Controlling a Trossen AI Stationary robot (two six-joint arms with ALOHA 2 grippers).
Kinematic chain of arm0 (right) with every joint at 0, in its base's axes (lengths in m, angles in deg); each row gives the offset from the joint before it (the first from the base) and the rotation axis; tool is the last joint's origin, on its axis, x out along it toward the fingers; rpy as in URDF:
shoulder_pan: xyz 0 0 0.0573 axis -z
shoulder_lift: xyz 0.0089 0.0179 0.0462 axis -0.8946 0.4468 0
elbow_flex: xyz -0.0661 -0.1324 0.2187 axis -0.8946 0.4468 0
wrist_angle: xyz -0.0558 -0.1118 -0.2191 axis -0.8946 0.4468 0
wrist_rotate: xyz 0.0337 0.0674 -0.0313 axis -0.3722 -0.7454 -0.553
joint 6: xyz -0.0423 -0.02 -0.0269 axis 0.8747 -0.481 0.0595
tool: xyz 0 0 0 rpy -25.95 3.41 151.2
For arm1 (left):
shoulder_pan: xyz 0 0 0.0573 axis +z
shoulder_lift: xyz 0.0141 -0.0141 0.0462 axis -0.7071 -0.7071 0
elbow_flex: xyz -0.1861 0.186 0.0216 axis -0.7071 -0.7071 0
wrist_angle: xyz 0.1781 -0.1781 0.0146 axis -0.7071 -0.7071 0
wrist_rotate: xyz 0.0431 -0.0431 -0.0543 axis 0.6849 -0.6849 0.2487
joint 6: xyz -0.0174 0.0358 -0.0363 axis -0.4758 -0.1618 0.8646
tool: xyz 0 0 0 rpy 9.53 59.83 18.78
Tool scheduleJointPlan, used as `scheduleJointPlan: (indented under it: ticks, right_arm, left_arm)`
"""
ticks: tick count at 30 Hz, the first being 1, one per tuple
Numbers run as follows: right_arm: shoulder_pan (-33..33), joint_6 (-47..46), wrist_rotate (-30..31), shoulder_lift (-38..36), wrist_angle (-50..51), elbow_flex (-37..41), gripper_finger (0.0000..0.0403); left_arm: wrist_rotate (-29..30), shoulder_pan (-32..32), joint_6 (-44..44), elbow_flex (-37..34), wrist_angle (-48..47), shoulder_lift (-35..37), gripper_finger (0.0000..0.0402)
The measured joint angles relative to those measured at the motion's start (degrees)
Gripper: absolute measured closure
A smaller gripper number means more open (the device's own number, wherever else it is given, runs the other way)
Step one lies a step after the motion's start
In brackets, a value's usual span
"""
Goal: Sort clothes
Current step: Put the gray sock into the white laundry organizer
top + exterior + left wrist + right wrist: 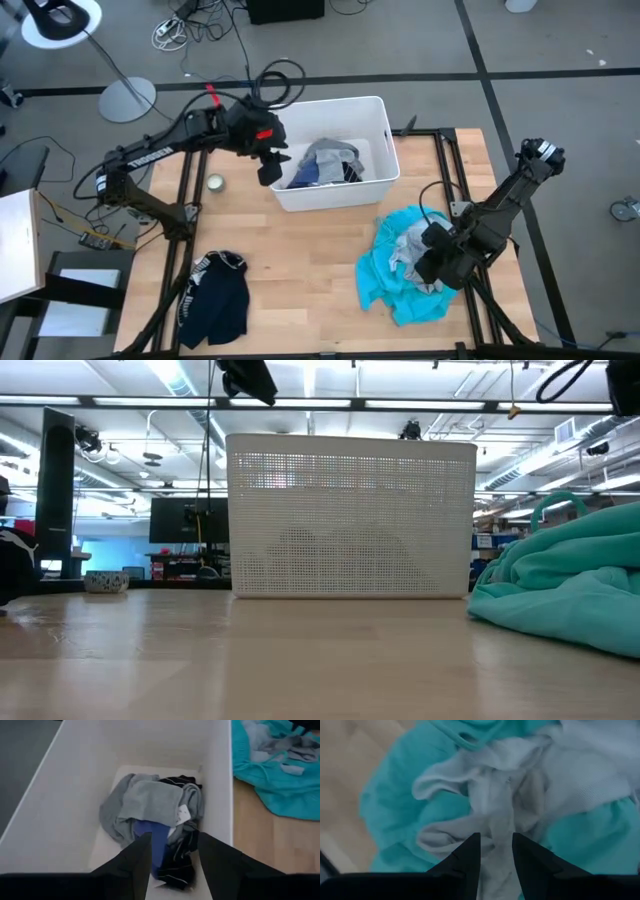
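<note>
A white plastic bin [378,112] stands at the table's far middle and holds grey, blue and black-and-white striped pieces [150,805]. My left gripper [270,168] hangs open and empty over the bin's left end, above those pieces [172,852]. A turquoise shirt [385,285] lies spread at the table's right front, with a grey shirt [408,245] bunched on top of it. My right gripper [428,262] is above that pile, part open over the grey shirt [495,820]. A navy white-striped garment [215,295] lies at the left front. My right gripper holds its two fingers apart over a bunched ridge of the grey shirt [495,852], coming from above and pointing down. Several folds seem gathered there. The grey shirt lies slack on the turquoise shirt [395,805].
A small round tin [214,182] sits left of the bin. Bare wooden table [300,270] lies between the navy garment and the turquoise pile. The bin's wall [350,520] stands high in the low view, with the turquoise shirt [570,585] to its right.
</note>
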Motion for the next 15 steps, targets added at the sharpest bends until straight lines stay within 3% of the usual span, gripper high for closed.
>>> scheduleJointPlan:
  ticks: [9,11,15]
  right_arm:
    - [-0.2,0.2,-1.1,5.8,0.8,0.0,0.0294]
    - [-0.2,0.9,-1.5,8.3,0.9,0.0,0.0313]
    - [-0.2,4.1,-2.1,11.5,-0.4,0.0,0.0388]
  left_arm:
    - [-0.1,-4.3,4.8,0.0,-1.2,0.1,0.0236]
    - [-0.1,-6.0,6.6,0.0,-2.9,0.1,0.0236]
    - [0.1,-10.7,8.2,-1.0,-3.6,0.6,0.0238]
